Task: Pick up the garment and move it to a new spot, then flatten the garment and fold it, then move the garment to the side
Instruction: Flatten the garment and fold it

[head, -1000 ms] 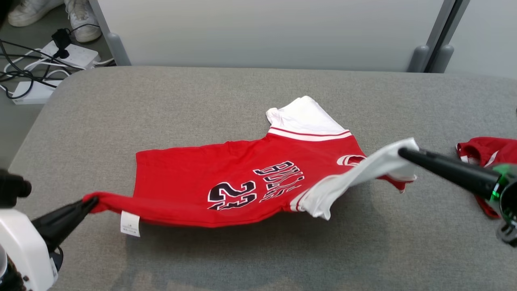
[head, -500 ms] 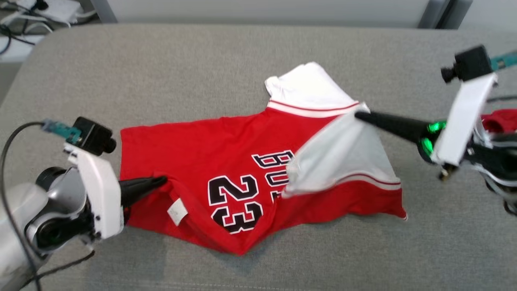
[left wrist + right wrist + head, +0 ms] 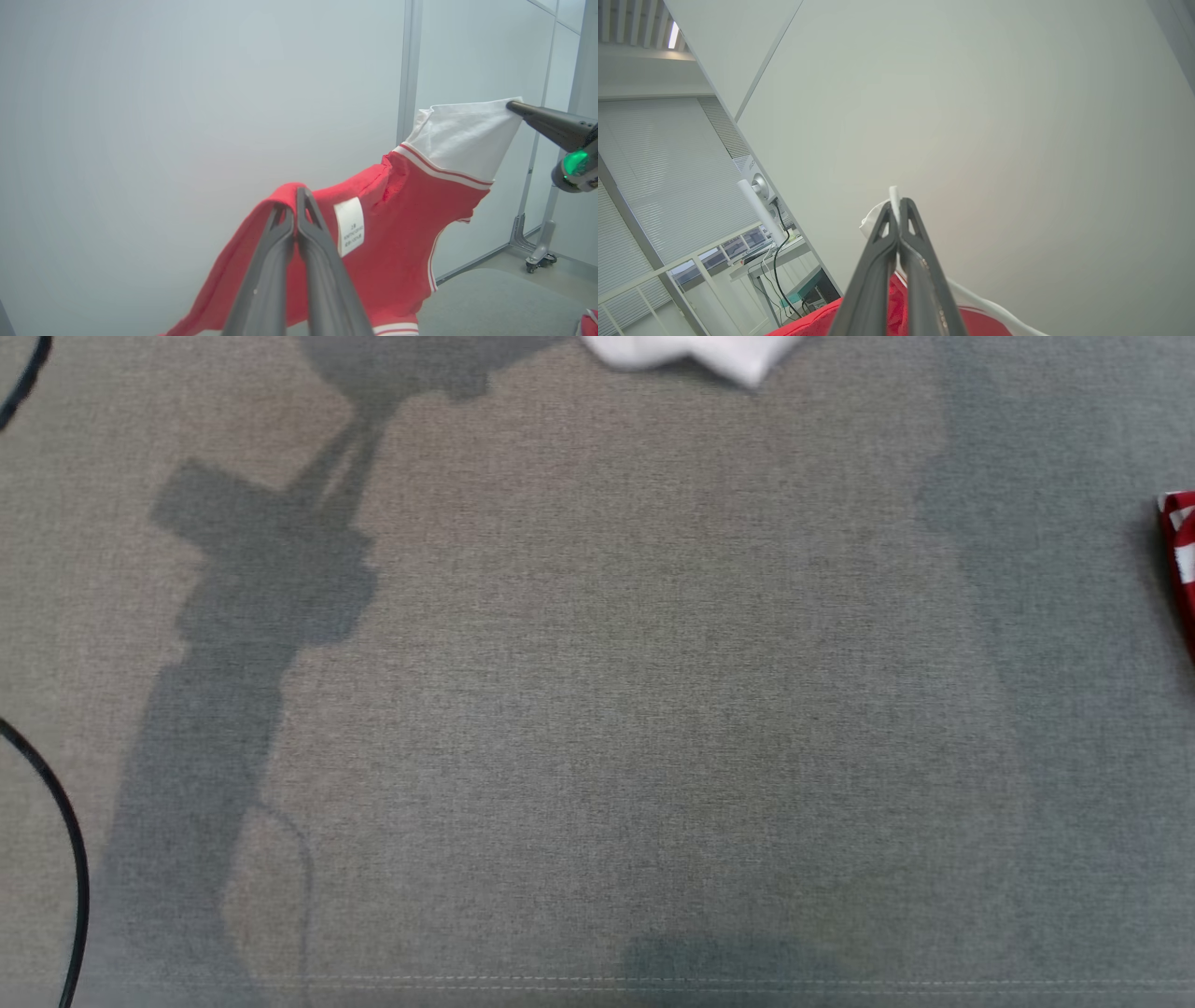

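REMOTE STATION: My left jaws are clenched on a fold of red hem, fingers [image 3: 322, 266] pressed together just beside the white care label [image 3: 350, 226]. My right jaws are clamped the same way, their fingers [image 3: 924, 280] pinching the edge of a white sleeve [image 3: 467, 135].

Between the two grips the jersey [image 3: 402, 224] hangs in the air above the bench [image 3: 490, 298], stretched corner to corner. I hold it by hem and sleeve so the cloth spreads under its own weight and, I judge, can be set down nearly flat at the new spot.

This looks like the carrying step. Flattening, folding and the move aside are not yet done.

Looking down on the bench, a white scrap [image 3: 691, 350], probably the other sleeve, hangs over its far part. A second red garment [image 3: 1178, 551] lies at the bench's right edge, near enough that I would lower the jersey toward the middle. An arm's shadow [image 3: 271, 569] falls across the bench's left side, where a black cable [image 3: 70, 859] curves.
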Available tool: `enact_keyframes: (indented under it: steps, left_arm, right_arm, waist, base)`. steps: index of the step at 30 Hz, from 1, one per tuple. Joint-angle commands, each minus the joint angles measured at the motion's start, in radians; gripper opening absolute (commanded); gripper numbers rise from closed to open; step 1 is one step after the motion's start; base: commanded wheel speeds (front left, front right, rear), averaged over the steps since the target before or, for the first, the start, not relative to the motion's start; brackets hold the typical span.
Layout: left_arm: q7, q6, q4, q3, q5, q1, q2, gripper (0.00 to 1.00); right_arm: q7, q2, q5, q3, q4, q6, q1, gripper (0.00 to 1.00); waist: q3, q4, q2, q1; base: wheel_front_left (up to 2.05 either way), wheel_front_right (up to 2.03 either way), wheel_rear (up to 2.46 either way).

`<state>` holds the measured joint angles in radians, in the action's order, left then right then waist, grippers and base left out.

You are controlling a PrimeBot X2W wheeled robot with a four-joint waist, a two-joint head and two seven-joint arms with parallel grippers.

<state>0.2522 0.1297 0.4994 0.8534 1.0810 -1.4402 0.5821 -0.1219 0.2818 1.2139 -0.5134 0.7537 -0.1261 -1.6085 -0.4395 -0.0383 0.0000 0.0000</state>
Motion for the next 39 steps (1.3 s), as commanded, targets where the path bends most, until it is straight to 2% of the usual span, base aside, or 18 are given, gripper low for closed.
enact_keyframes:
  steps: [1,6,15,19,24,26,34,39]
  left_arm:
    - [0.005,0.001,-0.004,-0.03,0.009,0.0,0.055,0.0]
    - [0.009,0.001,-0.055,-0.02,0.031,0.069,0.109,0.0]
    - [0.009,0.001,-0.066,-0.008,0.073,0.366,0.148,0.0]
    - [0.009,0.001,-0.087,-0.044,0.061,0.491,0.144,0.0]
    - [0.009,0.001,-0.108,0.004,0.043,0.639,0.143,0.0]
    - [0.009,0.001,-0.105,0.029,0.068,0.696,0.141,0.0]
    - [0.009,0.001,-0.064,0.174,0.11,0.825,0.165,0.0]
    - [0.009,0.001,-0.029,0.184,0.14,0.882,0.16,0.0]
  right_arm:
    - [0.003,-0.019,0.0,0.0,-0.023,-0.005,0.028,0.0]
    - [0.069,0.049,0.051,-0.004,-0.125,-0.005,0.08,0.0]
    - [0.343,0.197,0.243,-0.076,-0.356,-0.005,0.405,0.0]
    - [0.445,0.254,0.354,-0.083,-0.453,-0.005,0.554,0.0]
    - [0.604,0.319,0.479,-0.145,-0.525,-0.005,0.74,0.0]
    - [0.658,0.345,0.514,-0.184,-0.543,-0.005,0.804,0.0]
    - [0.714,0.424,0.573,-0.312,-0.61,-0.005,0.964,0.0]
    - [0.691,0.465,0.61,-0.365,-0.641,-0.005,1.031,0.0]
  waist:
    - [0.002,0.011,0.0,0.0]
    - [-0.044,0.024,0.0,0.0]
    - [-0.054,0.028,0.0,0.0]
    - [-0.017,0.018,0.0,0.0]
    - [0.063,0.012,0.0,0.0]
    - [0.099,0.011,0.0,0.0]
    - [0.215,0.008,0.0,0.0]
    - [0.272,-0.004,0.0,0.0]
  base:
    - [0.0,0.0,0.0]
    - [0.0,0.0,0.0]
    - [0.0,0.0,0.0]
    - [0.0,0.0,0.0]
    - [0.0,0.0,0.0]
    - [0.0,0.0,0.0]
    - [0.0,0.0,0.0]
    - [0.0,0.0,0.0]
